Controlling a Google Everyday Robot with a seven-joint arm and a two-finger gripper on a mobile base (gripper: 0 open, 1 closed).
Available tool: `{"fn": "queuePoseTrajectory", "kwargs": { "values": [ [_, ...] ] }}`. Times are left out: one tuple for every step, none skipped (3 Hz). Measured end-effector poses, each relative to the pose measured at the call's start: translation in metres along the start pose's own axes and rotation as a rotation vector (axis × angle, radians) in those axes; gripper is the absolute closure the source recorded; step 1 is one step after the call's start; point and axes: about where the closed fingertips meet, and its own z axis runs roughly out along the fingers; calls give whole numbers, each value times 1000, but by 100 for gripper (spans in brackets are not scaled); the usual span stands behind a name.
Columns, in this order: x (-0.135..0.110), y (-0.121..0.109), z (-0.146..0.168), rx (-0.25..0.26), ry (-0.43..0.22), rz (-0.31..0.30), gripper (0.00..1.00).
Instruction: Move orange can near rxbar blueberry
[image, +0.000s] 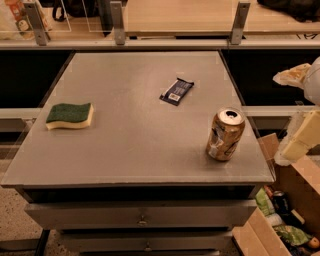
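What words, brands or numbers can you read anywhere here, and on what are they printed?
No text here can be read.
Dented golden-orange drink can: whitish and dark label marks, too blurred to read.
Flat navy-blue snack bar: white label patch, print too small to read.
Robot's pale gripper, at the right edge beside the grey table: no lettering visible.
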Motion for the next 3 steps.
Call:
{"fn": "queuePoseTrajectory", "kwargs": {
  "values": [
    [9, 1, 16, -22, -75, 24, 0],
    [15, 0, 32, -37, -147, 42, 0],
    [23, -1, 49, -53, -227, 66, 0]
  ]
}}
